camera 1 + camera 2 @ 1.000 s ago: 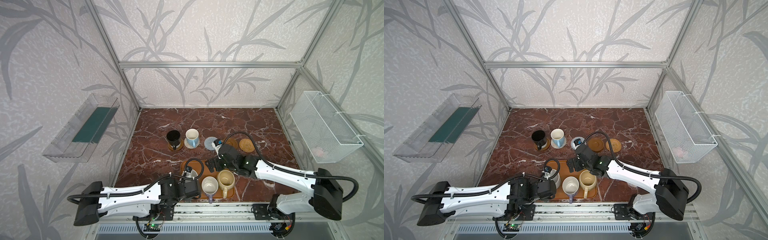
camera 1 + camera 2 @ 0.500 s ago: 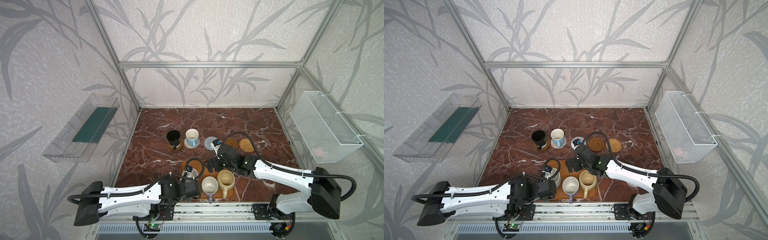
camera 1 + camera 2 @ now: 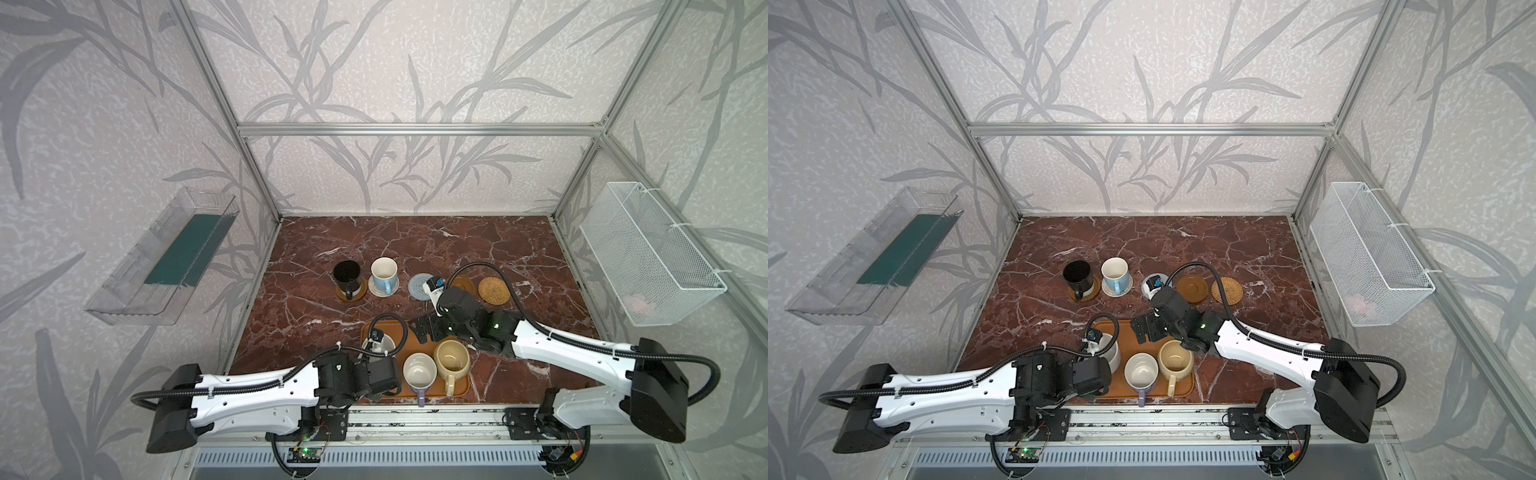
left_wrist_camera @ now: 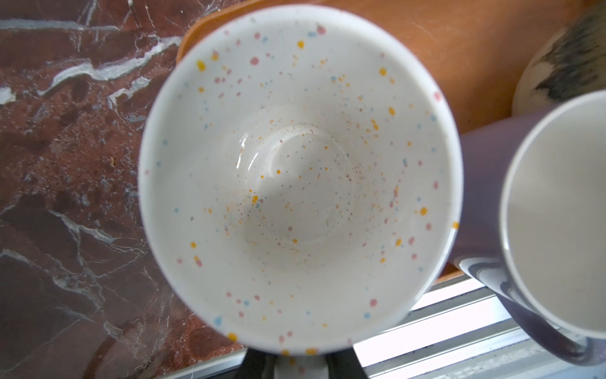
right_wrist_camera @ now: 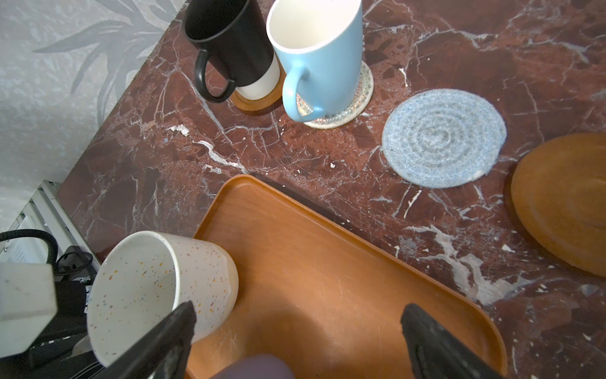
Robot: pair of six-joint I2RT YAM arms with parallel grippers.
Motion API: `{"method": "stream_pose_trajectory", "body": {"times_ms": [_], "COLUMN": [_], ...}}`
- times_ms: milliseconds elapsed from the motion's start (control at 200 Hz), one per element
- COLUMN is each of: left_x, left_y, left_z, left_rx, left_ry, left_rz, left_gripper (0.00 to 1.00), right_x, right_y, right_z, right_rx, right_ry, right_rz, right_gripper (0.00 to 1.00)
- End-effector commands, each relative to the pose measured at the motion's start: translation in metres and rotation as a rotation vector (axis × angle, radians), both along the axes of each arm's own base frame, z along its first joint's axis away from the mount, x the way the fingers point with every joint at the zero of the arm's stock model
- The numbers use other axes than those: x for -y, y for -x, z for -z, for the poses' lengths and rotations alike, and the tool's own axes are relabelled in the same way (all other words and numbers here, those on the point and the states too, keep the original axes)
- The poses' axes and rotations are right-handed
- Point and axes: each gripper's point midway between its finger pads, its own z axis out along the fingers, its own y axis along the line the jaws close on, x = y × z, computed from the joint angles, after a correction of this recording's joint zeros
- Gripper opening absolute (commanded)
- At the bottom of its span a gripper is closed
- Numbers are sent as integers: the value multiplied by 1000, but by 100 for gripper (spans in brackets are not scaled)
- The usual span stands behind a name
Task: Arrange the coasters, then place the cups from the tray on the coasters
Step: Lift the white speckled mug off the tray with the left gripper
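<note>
My left tool (image 4: pixel 300 367) is pressed together on the handle of the speckled white cup (image 4: pixel 295 180). That cup is at the 10 o'clock corner of the tray (image 5: pixel 311 256), which lies by the 6 o'clock edge of the desk (image 3: pixel 374 241). In the right wrist view the cup looks tipped, though I can't tell whether its base is clear of the tray.

My right tool (image 5: pixel 298 315) hangs spread and empty over the bare part of the tray. The black cup (image 5: pixel 229 29) and light blue cup (image 5: pixel 324 55) stand on coasters (image 5: pixel 360 98) around 11 o'clock from the tray.

The blue-grey coaster (image 5: pixel 442 141), about 1 o'clock from the speckled cup, is the nearest free one. I'd lift straight up until the base clears the low rim and level the cup. I'd also avoid the lavender cup (image 4: pixel 485 197) at its 4 o'clock and draw the right tool aside, since it sits close beside that path.
</note>
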Motion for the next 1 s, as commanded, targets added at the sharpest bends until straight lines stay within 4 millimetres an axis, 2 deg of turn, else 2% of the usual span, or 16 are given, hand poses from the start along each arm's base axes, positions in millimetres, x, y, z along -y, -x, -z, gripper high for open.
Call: {"method": "stream_pose_trajectory", "body": {"times_ms": [0,220,455,625,855,995], "left_x": [2,2,7,21,35,54], "left_y": [-19,-25,-36,-49,-78,-95], "left_z": [-34,-50,-75,-90,-109,-118], "left_rx": [118,155,221,256,275,277], "left_ry": [45,80,69,118,111,136], "left_rz": [-43,-72,-70,-77,-80,-58], "left_gripper": [0,0,0,0,0,0], "right_x": [4,13,14,20,36,42], "right_y": [-3,-5,-1,0,1,4], "right_z": [-13,-19,-36,-47,-62,-67], "right_rx": [50,84,124,153,219,243], "right_ry": [-26,-29,-86,-114,-151,-164], "right_rz": [15,44,23,33,75,74], "right_gripper": [97,97,98,99,100,100]}}
